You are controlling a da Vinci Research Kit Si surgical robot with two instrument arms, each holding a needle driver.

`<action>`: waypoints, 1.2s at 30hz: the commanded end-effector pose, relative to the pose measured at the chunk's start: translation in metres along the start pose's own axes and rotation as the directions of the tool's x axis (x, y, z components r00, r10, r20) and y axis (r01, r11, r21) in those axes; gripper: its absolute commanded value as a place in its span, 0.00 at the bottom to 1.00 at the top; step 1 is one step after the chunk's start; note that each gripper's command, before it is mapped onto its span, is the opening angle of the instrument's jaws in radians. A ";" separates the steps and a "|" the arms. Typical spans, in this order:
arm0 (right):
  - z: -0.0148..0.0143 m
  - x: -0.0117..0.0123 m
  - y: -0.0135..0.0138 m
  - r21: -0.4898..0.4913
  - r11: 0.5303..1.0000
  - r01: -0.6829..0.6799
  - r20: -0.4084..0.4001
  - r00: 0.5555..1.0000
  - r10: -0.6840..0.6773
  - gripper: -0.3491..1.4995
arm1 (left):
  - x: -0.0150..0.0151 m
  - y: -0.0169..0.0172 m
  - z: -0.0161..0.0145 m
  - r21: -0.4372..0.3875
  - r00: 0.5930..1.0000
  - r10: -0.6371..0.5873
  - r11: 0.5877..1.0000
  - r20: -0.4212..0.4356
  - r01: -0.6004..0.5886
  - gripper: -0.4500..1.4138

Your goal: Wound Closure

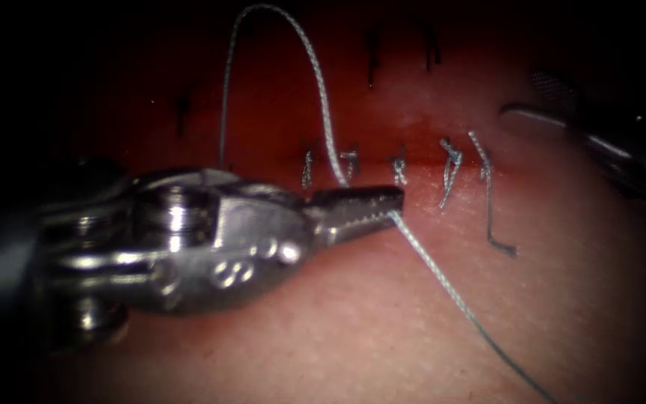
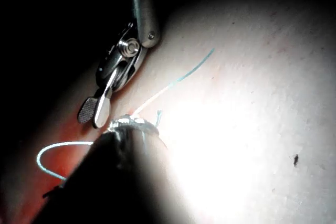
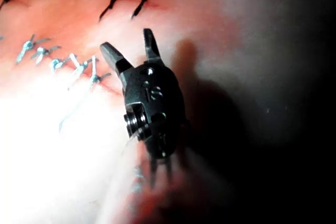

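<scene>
At the cut line, left tool (image 1: 371,206) had its jaws clamped on the thread (image 1: 443,278), just below the row of knots (image 1: 398,166). Right tool (image 3: 131,53) sat well off to the right, jaws spread, holding nothing. Thread looped up over the tissue (image 1: 383,329) and trailed off lower right. Couldn't spot the needle. My read: keep tension even, pull along the cut, don't crush the strand.

Left claw (image 1: 383,203) clamped level over the thread (image 1: 443,277); right claw (image 3: 131,51) spread apart, gripping nothing.
</scene>
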 end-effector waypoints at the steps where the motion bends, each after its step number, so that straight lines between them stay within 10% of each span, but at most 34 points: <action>1: 0.0008 -0.0003 -0.0004 0.003 1.000 0.002 -0.002 1.000 -0.002 0.33 | -0.0001 0.0003 0.0006 -0.023 1.000 -0.008 1.000 -0.007 0.008 0.42; 3: 0.0007 -0.0004 -0.0004 0.006 1.000 0.002 0.001 1.000 -0.002 0.30 | -0.0001 0.0021 0.0005 -0.064 0.999 -0.041 0.997 -0.013 0.040 0.70; 8: 0.0005 -0.0004 -0.0003 0.011 1.000 0.010 0.014 1.000 -0.010 0.27 | -0.0007 0.0040 -0.0015 -0.132 0.985 -0.140 0.983 -0.105 0.126 0.97; 19: 0.0000 -0.0009 -0.0002 0.016 0.999 0.028 0.034 0.999 -0.029 0.19 | -0.0009 0.0035 -0.0116 -0.068 0.971 -0.191 0.981 -0.145 0.182 0.98; 28: -0.0005 -0.0010 -0.0008 0.019 0.999 0.029 0.046 0.998 -0.030 0.19 | -0.0029 -0.0008 -0.0251 0.135 0.947 -0.309 0.938 -0.091 0.320 0.91; 36: -0.0013 -0.0002 -0.0010 0.044 0.996 0.082 0.053 0.995 -0.084 0.24 | -0.0023 -0.0029 -0.0205 0.216 0.915 -0.381 0.890 -0.131 0.401 0.81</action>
